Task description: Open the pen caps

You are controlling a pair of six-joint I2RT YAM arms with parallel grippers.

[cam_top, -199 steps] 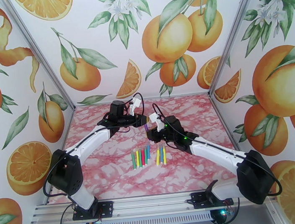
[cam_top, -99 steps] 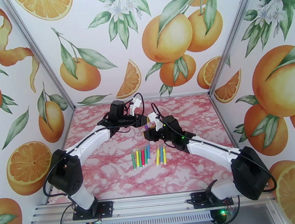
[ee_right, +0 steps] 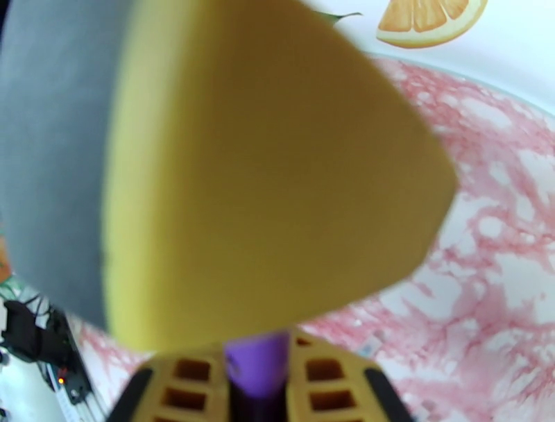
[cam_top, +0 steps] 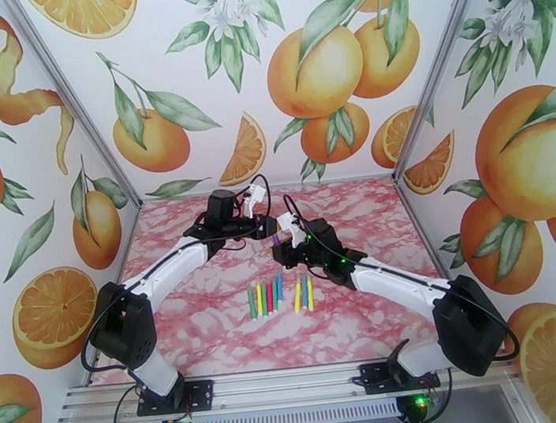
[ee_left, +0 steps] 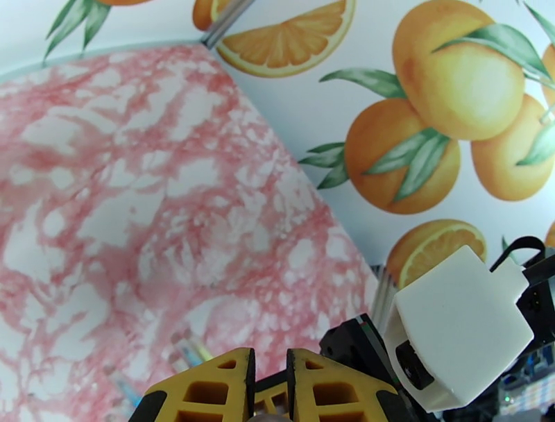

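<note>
A purple pen (cam_top: 276,239) hangs in the air over the middle of the table, between my two grippers. My left gripper (cam_top: 267,228) is shut on one end of it; its yellow fingers (ee_left: 208,389) stand almost together. My right gripper (cam_top: 287,241) is shut on the other end, and the purple barrel (ee_right: 257,368) shows between its yellow fingers (ee_right: 173,389). I cannot tell which end bears the cap. The large blurred yellow shape is the left gripper's finger (ee_right: 263,180), seen from very close. Several capped pens (cam_top: 279,294) lie in a row on the table below.
The pink marbled table (cam_top: 203,327) is walled on three sides by orange-print panels (cam_top: 187,99). The right wrist's white camera housing (ee_left: 454,330) sits close beside the left fingers. Several blurred pens (ee_left: 187,347) lie on the table under the left gripper.
My right arm has moved a little left toward the left gripper, and its jaws have shut on the purple pen's end. The left arm has stayed still.
</note>
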